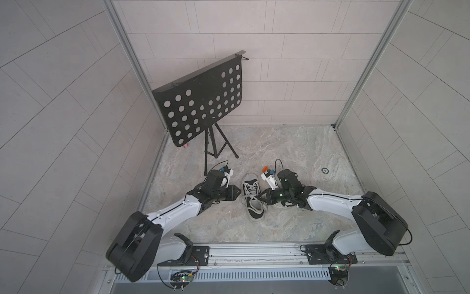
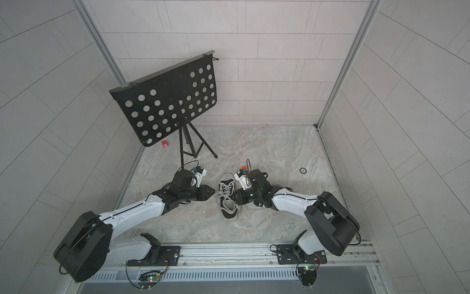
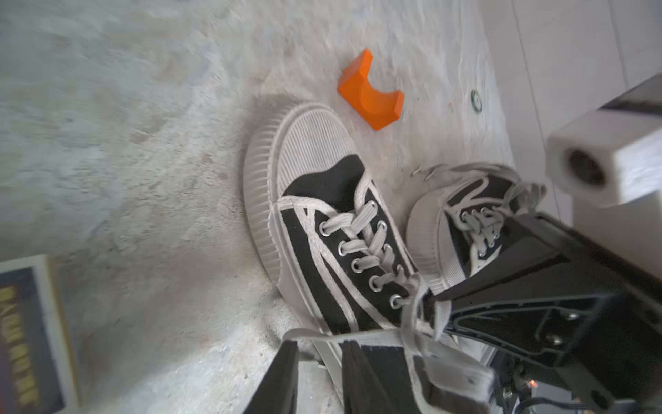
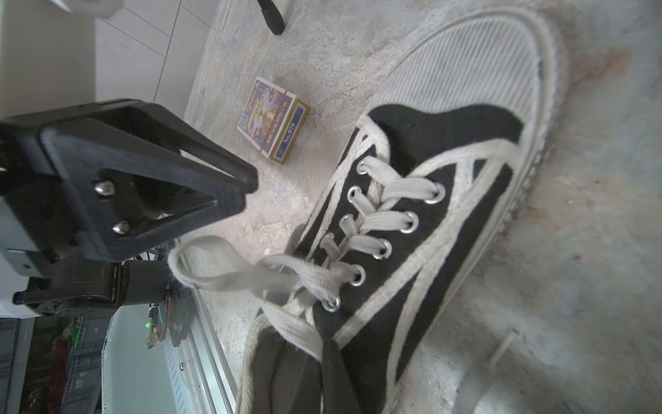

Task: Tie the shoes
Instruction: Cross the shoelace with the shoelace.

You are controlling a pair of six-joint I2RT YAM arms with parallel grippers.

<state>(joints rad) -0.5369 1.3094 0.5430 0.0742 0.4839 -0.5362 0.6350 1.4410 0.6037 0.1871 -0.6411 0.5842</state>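
Shoe [image 1: 250,185] between grippers, toe toward table [image 1: 292,152] far edge; right gripper [image 1: 260,197] closed, pinching lace [image 3: 412,304]; left gripper [image 1: 239,192] slightly parted, free loop [image 4: 222,279] just beside.

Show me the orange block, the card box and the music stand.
orange block [image 3: 372,97]: left wrist view, its curved notch.
card box [image 4: 267,114]: right wrist view, its printed top face.
music stand [image 1: 203,85]: a top view, its perforated plate.

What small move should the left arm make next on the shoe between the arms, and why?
Probably ease the left pincer forward onto the loose lace loop and close. The right pincer pinches the lace at the shoe's top eyelets, while the left one looks slightly open, holding nothing.
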